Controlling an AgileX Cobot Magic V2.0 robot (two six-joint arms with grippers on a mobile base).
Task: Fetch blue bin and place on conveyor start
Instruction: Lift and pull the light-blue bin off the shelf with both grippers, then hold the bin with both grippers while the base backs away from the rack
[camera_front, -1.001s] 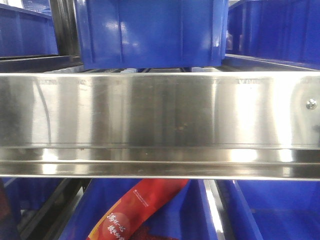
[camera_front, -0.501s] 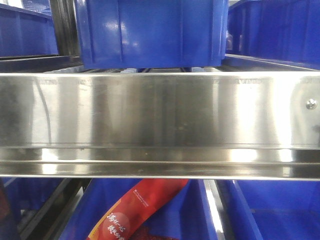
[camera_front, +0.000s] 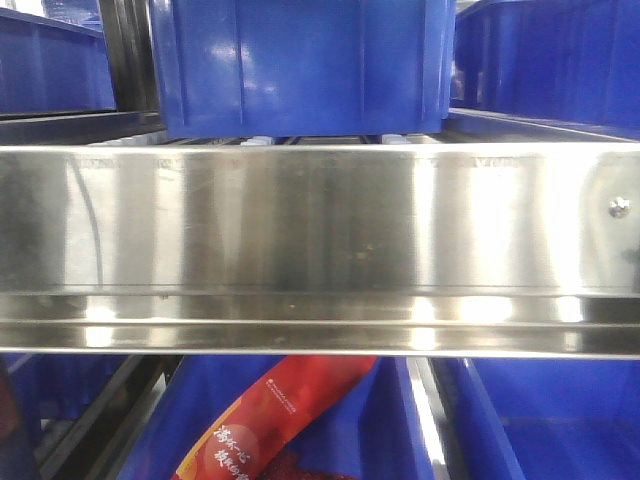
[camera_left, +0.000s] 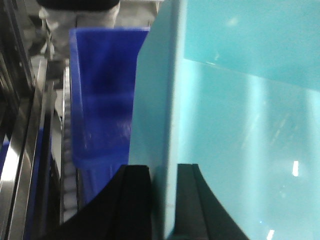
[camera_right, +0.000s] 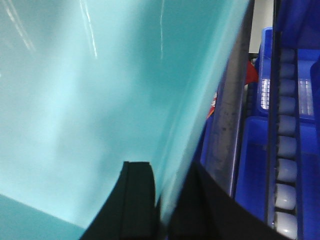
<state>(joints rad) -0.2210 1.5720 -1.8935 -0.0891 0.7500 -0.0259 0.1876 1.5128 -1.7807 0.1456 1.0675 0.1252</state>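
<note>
We have the left tool (camera_left: 161, 171) closed narrowly on the blue bin (camera_left: 240, 125). Its two black fingers (camera_left: 135, 200) stand at 6 o'clock in the left wrist view with the bin's pale aqua wall pinched upright between them, one finger outside and one inside. The bin fills that view from 12 to 5 o'clock.

Just beside its outer wall, toward 10 o'clock, stands a dark blue tub (camera_left: 100, 100). A row of pale rollers (camera_left: 67, 190) runs under that tub, and a shiny steel rail (camera_left: 20, 150) runs along the 9 o'clock edge.

Our right tool (camera_right: 165, 172) grips the same bin in the same narrow way. Its fingers (camera_right: 137, 200) sit at 6 o'clock in the right wrist view, with the thin wall edge rising between them toward 1 o'clock. The aqua inside of the bin covers everything from 7 to 12 o'clock there.

Past the bin's edge, at 3 o'clock, we see a grey steel post (camera_right: 230, 115). Beyond it are dark blue tubs (camera_right: 255, 165) and a column of rollers (camera_right: 287, 150). A scrap of red packet (camera_right: 252, 72) peeks out at 2 o'clock.

In the front view a wide stainless shelf rail (camera_front: 320, 240) crosses the middle, with a screw (camera_front: 620, 207) at 3 o'clock. A glossy dark blue tub (camera_front: 300, 65) sits above it at 12 o'clock. A red packet with white lettering (camera_front: 270, 420) lies in another blue tub (camera_front: 385, 420) at 6 o'clock. Neither tool nor the aqua bin shows in this view.
</note>
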